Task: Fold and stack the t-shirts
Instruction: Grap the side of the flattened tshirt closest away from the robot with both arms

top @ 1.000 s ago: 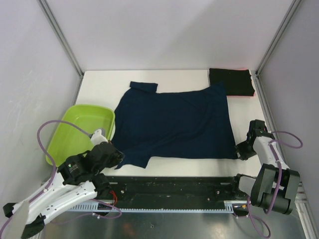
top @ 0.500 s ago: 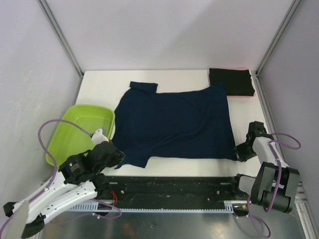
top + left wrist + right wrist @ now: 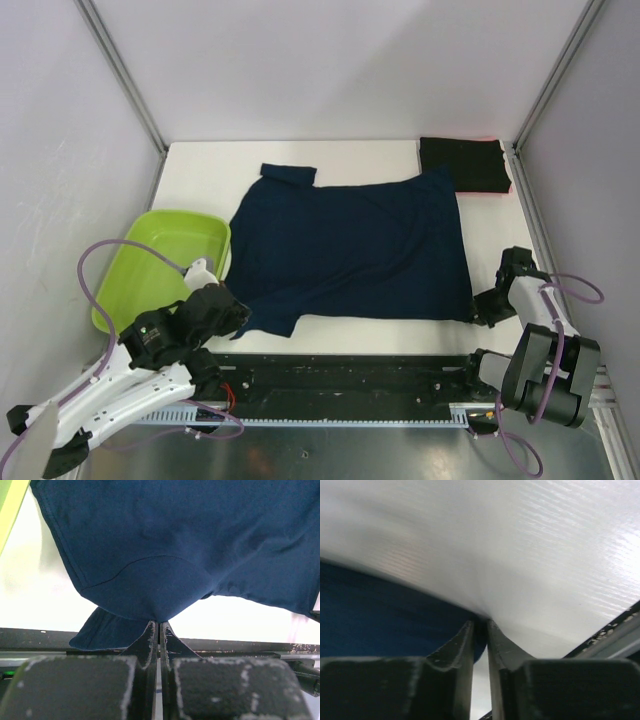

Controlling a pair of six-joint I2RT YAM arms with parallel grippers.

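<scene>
A dark navy t-shirt [image 3: 350, 245] lies spread flat across the white table [image 3: 200, 175]. My left gripper [image 3: 232, 313] is at its near left sleeve, and in the left wrist view the left gripper [image 3: 159, 625] is shut on the navy cloth [image 3: 175, 545], which bulges out from the tips. My right gripper [image 3: 480, 305] is low at the shirt's near right corner. In the right wrist view the right gripper [image 3: 480, 625] has its jaws close together with the navy corner [image 3: 380, 610] between them. A folded black t-shirt [image 3: 463, 163] rests at the back right, a red-pink edge [image 3: 497, 191] showing beneath it.
A lime-green plastic tub [image 3: 160, 262] stands at the left, touching the shirt's left side. A black rail [image 3: 340, 375] runs along the table's near edge. Grey walls close in on the table at the left, back and right.
My right gripper has crept slightly toward the near edge and narrowed its jaws on the shirt's corner. The left gripper and the shirt have not moved.
</scene>
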